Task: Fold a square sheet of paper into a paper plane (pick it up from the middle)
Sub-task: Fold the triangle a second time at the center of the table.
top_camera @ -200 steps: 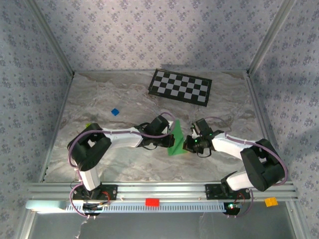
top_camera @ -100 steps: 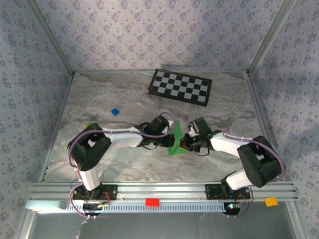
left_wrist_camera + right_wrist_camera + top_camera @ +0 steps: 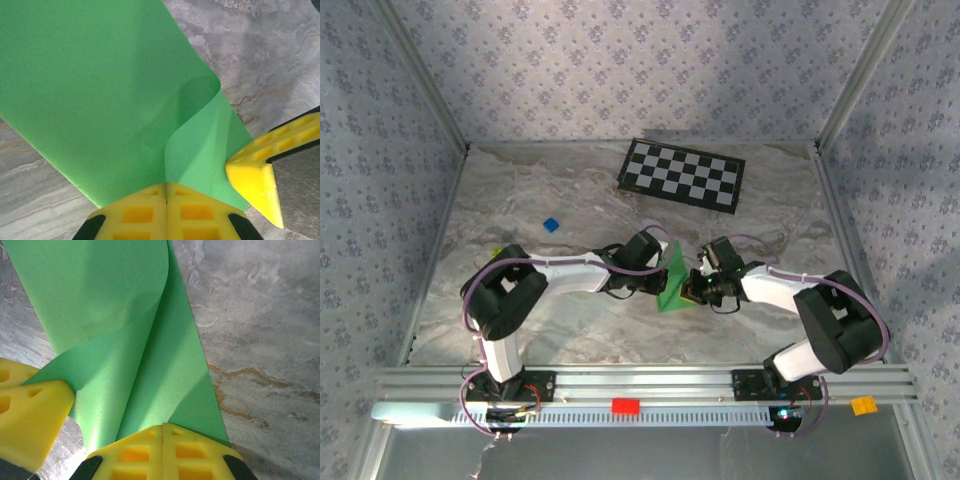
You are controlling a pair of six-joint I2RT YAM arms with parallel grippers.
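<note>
A: Looking for the sheet (image 3: 671, 272). Spotted?
B: Spotted near the middle of the counter (image 3: 540, 190), between the two arms. Bright green, partly folded over, bent into a loose curl rather than lying flat. Cannot tell whether touching the marble at the low corner.
A: Held how?
B: Pinched from both sides. Clamped at one edge by the left pincer (image 3: 166, 192), shut tight on the paper. Clamped too by the right pincer (image 3: 162, 434), likewise closed on it.
A: Close together?
B: Very. From either wrist, can see the other's yellow tip just beside the grip, against the paper.
A: Anything further out?
B: Checkerboard (image 3: 682, 173) lying well behind, at the far side. Tiny blue block (image 3: 551, 224) off to the left, well apart from the sheet.
</note>
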